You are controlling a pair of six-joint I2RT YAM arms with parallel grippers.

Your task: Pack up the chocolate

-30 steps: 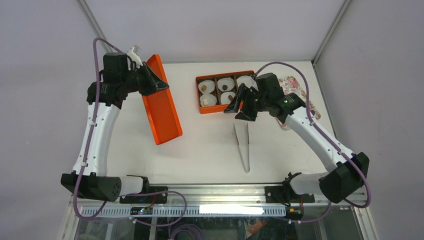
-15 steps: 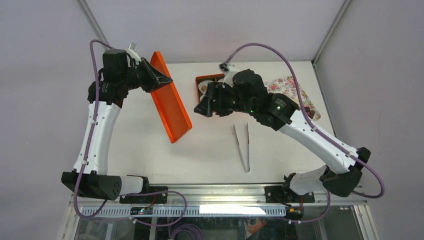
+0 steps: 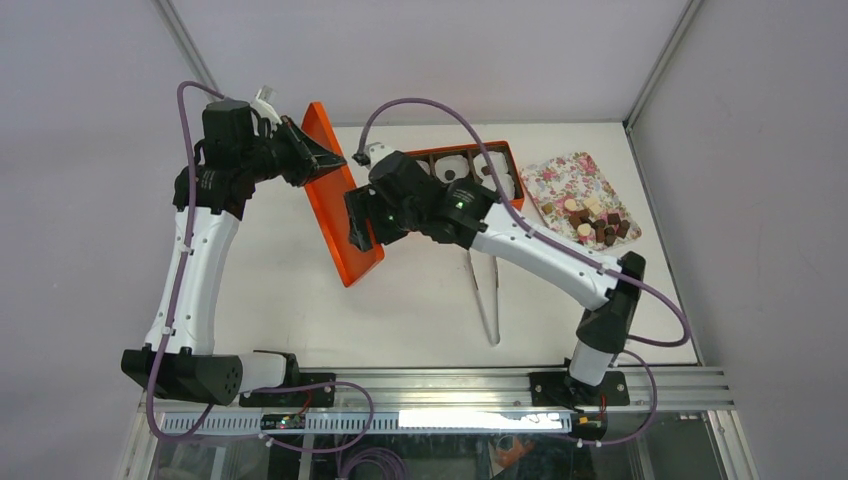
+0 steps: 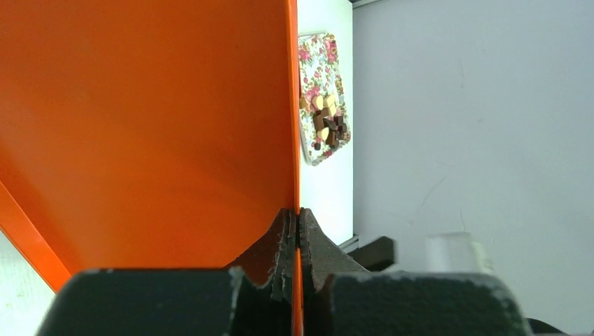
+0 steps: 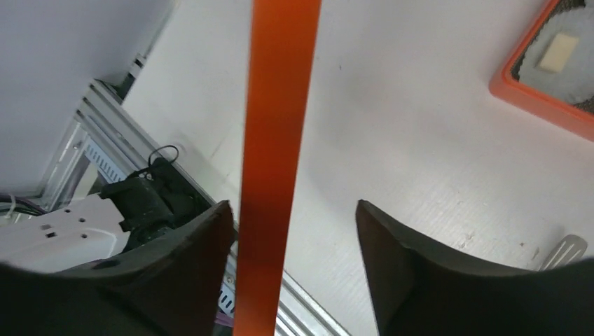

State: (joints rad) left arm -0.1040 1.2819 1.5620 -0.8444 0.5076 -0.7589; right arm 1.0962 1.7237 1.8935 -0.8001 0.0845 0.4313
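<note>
Starting at the left: pinching the orange lid [image 3: 345, 225] by its upper rim with the left gripper [image 4: 295, 218], clenched tight, holding it tilted up on edge above the table [image 3: 420, 300]. Reaching across with the right gripper [image 5: 291, 210], jaws spread wide and straddling the lid's lower edge, not yet squeezing anything. Judging by that lid in the air, lining up a handover or a closing move. Moving right: looking at the orange box [image 3: 517, 178] lying uncovered, white paper cups [image 3: 452, 165] inside, a few carrying a piece of chocolate [image 5: 560, 50], with the right arm stretching over its near side and hiding some compartments. Passing the tongs [image 3: 490, 300] lying idle near the front of the table. Finishing far right: spotting a whole pile [image 3: 595, 222] of pieces sitting on the flowered tray [image 3: 560, 175], well apart from the box, so probably leaving plenty to pack.
</note>
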